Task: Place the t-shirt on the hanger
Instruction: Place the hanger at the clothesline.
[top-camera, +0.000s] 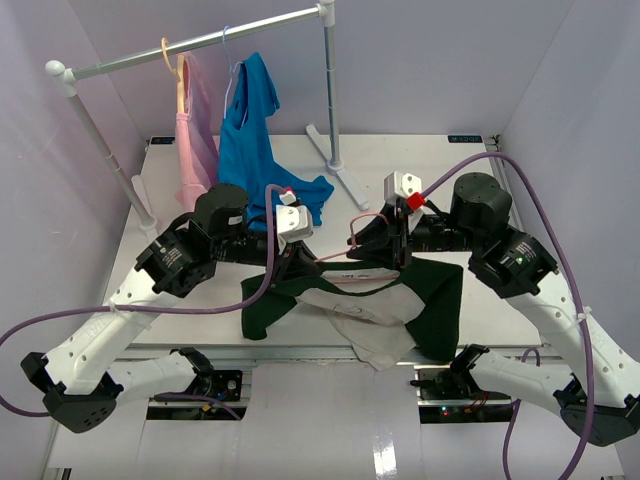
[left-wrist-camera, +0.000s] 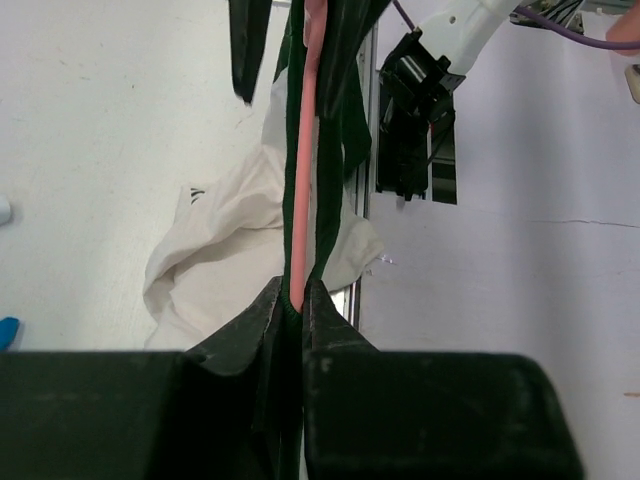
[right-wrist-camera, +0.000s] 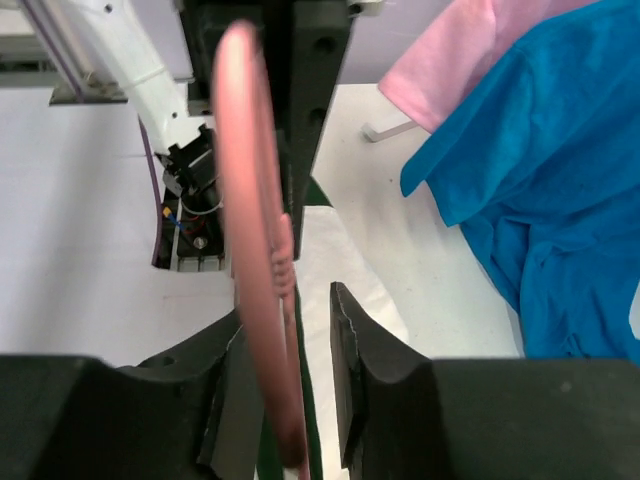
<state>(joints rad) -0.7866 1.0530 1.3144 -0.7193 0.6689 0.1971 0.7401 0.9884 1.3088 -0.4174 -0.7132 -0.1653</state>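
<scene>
Table (top-camera: 480, 160): white; both arms reach in from its near edge and meet near the middle.
Rack (top-camera: 200, 42): stands at the far left. A pink garment (top-camera: 195, 130) and a blue shirt (top-camera: 250, 125) hang from it, well apart from the work.
T-shirt (top-camera: 375, 322): bunched at the near middle of the table, between the two grippers. Its green shoulders are drawn up toward them, and the white body sags down over the near edge.
Hanger (left-wrist-camera: 305, 150): the pink wire runs between the two arms. On the left it lies inside a fold of green cloth, and its hook end sits on the right.
Step in hand: judged to be threading, with one shoulder of the wire already under the cloth and the other shoulder not yet seated.
Next move: the right arm probably needs a fresh hold on the free collar or shoulder, to pull it over the bare end of the wire while the left side stays anchored. If the pinch slips, the wire could slide out of the fold.
Left gripper (left-wrist-camera: 293, 296): clenched almost to touching, pinching the t-shirt's green cloth with the wire caught in that fold.
Right gripper (right-wrist-camera: 288, 305): released. The jaws stand partly apart, and the hanger's twisted neck passes between them against one finger with a clear gap to the other, so they grip nothing.
</scene>
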